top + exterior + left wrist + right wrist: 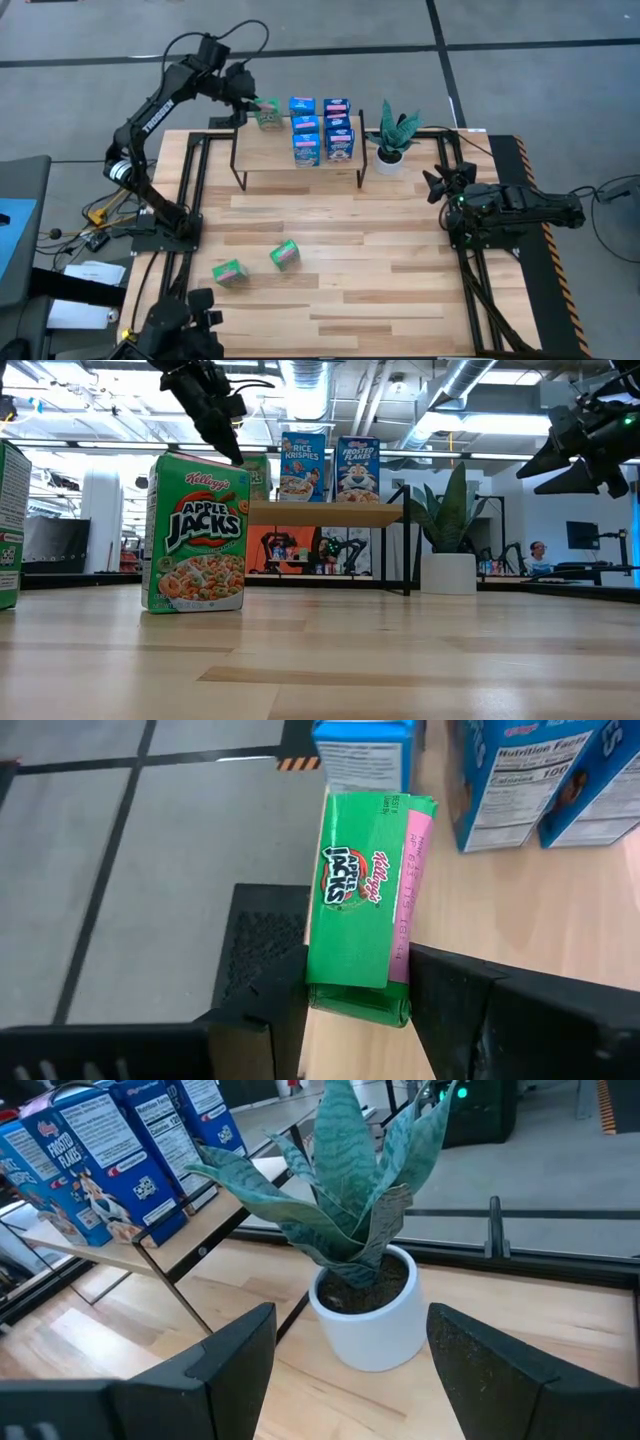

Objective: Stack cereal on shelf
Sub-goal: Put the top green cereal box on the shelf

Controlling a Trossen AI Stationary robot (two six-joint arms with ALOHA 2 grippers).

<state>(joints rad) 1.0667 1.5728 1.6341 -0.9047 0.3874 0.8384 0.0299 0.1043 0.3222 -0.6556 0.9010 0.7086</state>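
low view: green box (8, 525) cut by the frame edge; held Apple Jacks box (257, 475) mostly hidden behind nearer box (196, 532) | left wrist view: 3 blue boxes (365, 752) cropped

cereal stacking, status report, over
Left gripper shut on green Apple Jacks box, over shelf left end. Right gripper open, idle by potted plant. Two green boxes still on table. Nothing in the way.

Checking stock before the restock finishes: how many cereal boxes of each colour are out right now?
Blue boxes: 6, all on the shelf
Green boxes: 3, 1 in the left claw at the shelf's end, 2 on the table
Total: 9
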